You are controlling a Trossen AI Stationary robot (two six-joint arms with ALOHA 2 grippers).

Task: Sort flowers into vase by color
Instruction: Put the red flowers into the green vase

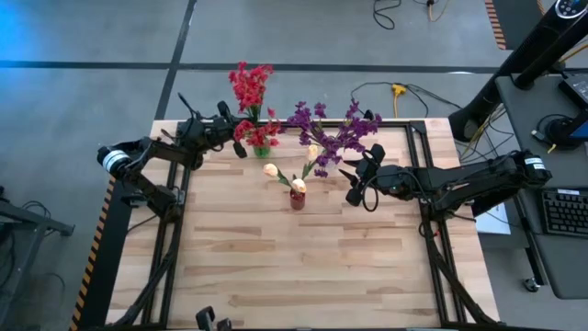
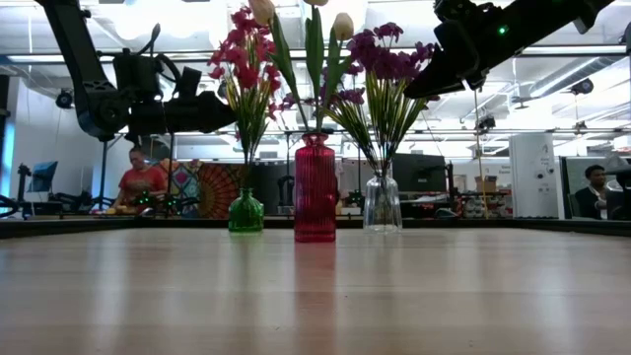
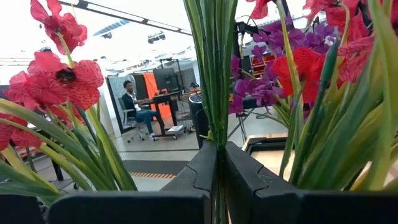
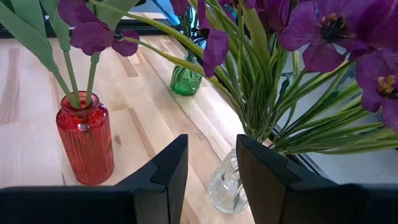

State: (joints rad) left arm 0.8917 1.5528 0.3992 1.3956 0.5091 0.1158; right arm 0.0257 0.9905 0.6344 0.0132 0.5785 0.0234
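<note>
Left wrist view showed the left gripper [image 3: 219, 180] clenched on a bundle of thin green stems of the red-blossomed flower sprigs [image 1: 251, 90], standing in the small green glass vase [image 2: 245, 212] at the table's far edge, long axis upright, blossoms pointing up. High view put the left arm nearest this vase. The right gripper [image 4: 211, 171] hung with fingers parted, grasping nothing, beside the clear glass vase [image 4: 225, 183] of purple flowers [image 1: 342, 129]; cream-yellow blossoms [image 1: 272, 171] stood in the red ribbed vase [image 2: 315, 189]
</note>
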